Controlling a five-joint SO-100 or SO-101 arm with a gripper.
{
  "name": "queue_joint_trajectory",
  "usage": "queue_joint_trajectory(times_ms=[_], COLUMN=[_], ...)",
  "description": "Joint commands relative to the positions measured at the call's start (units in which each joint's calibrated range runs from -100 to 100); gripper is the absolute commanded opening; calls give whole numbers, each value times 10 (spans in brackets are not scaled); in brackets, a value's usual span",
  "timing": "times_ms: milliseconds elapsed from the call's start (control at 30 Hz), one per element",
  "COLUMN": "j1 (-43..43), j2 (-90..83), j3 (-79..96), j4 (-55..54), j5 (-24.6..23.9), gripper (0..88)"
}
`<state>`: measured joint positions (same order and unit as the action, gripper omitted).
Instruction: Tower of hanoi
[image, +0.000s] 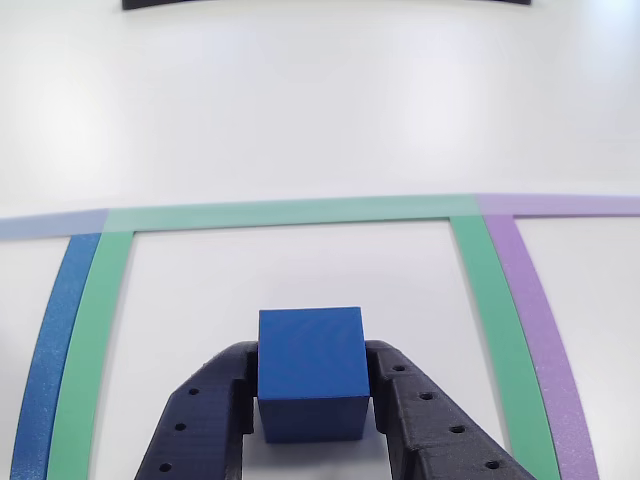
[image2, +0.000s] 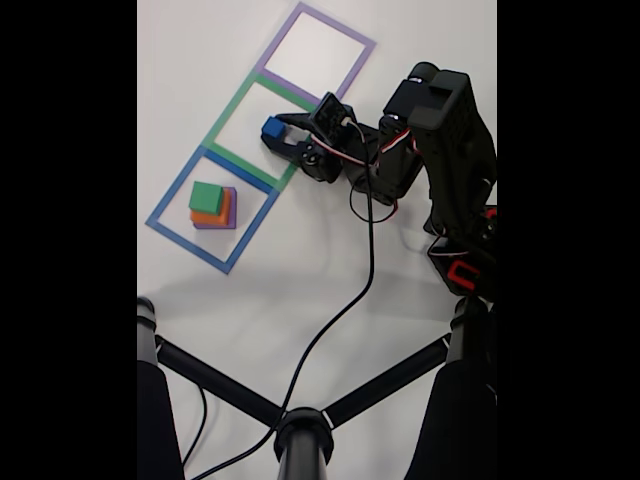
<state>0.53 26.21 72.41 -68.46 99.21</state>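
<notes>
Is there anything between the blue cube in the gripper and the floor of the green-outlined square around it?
Nothing visible. The blue cube sits between the fingers of the gripper, inside the green tape square, whose white interior looks bare. The green block and its stack stand apart, in the blue tape square.

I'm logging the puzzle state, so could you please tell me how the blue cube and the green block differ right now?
The blue cube sits between the gripper fingers inside the green tape outline; the green block lies free in the blue tape outline. The blue cube is alone; the green block tops a stack on the orange block and purple block. The cube looks smaller. Both are matte, square-edged blocks.
</notes>
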Motion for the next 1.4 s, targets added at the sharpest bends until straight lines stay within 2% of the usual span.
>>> queue_joint_trajectory(times_ms=[0,333,500,567,733,967,1167,1367], j1=[-9,-10,-7,-4,0,-6,-42,-107], j2=[-9,-87,-226,-300,-521,-704,-748,-765], j3=[-5,25,52,55,21,-193,-420,-573], j4=[-11,24,126,200,487,935,1235,1412], j5=[8,8,8,8,8,8,-71,-132], gripper=[43,34,34,32,29,26,25,23])
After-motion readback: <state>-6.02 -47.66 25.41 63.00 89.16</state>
